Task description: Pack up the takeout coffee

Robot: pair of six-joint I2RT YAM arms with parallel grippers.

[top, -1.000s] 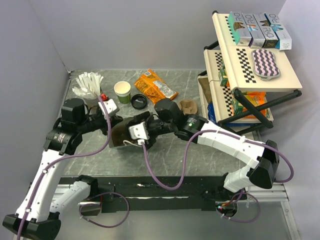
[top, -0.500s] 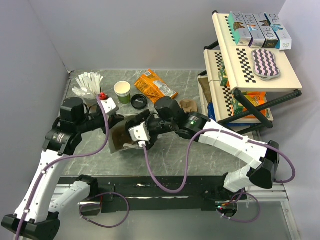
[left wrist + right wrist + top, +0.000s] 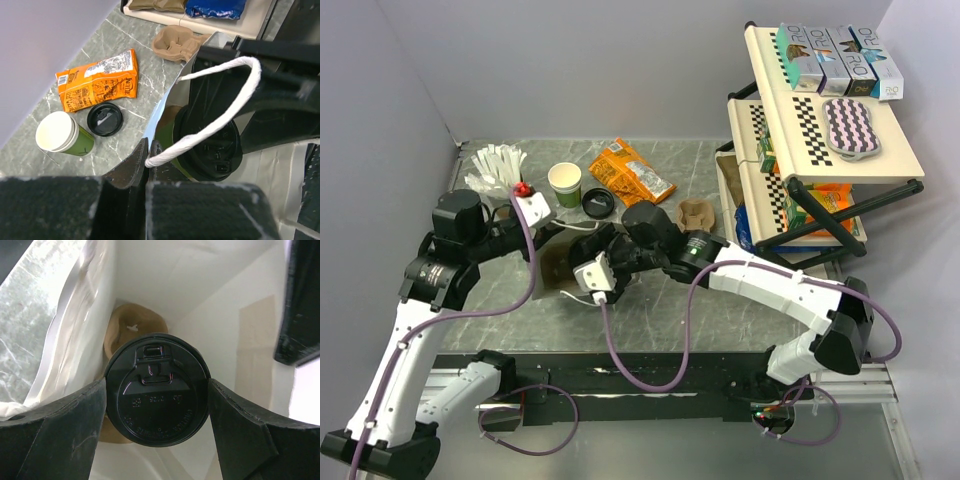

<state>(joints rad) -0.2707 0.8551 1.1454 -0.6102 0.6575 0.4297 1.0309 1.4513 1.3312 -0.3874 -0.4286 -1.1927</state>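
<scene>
The left pincer (image 3: 148, 159) is pinched nearly closed on the rim of a white paper bag (image 3: 552, 268) on the grey marbled desk (image 3: 645, 315). The right pincer (image 3: 156, 412) reaches into the bag's mouth, its fingers clamped either side of the takeout coffee (image 3: 156, 390), a small green-banded paper cup with a round black plastic lid, held inside the bag. Deeper in, at the bag's bottom, sits a tan pulp piece (image 3: 131, 322). Beyond are a lidless white-and-green cup (image 3: 57, 132), a loose black lid (image 3: 105, 119) and an orange pouch (image 3: 99, 81).
</scene>
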